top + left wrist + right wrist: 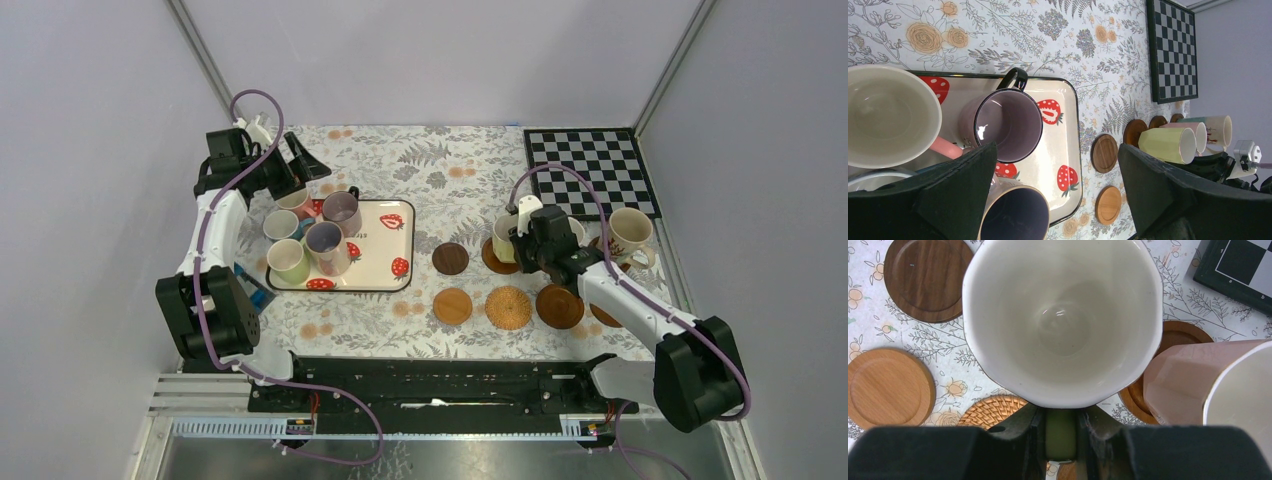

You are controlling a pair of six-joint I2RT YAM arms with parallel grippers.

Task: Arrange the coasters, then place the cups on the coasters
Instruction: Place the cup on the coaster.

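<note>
Floral bench (470,170), strawberry tray (385,275) of mugs (325,245) sitting on the left.
Over mid-right the right claw (1060,432) is clamped on the yellow-green mug (1063,325) by its handle, over a dark coaster (493,262). More coasters (452,306) lie nearby, and the left claw (1057,150) is spread wide above the tray.

So the table (460,160) has this flower-and-fern print all over it. Left of middle sits a cream tray (375,258) with strawberries on it and a dark rim. A black-and-white checkerboard mat (590,170) is flat in the upper right corner. Right of the tray there's a dark wooden coaster (451,258), and below it a row of three: light wooden coaster (452,306), woven coaster (508,307), brown coaster (559,306). A few more coasters further right are half hidden.
</note>
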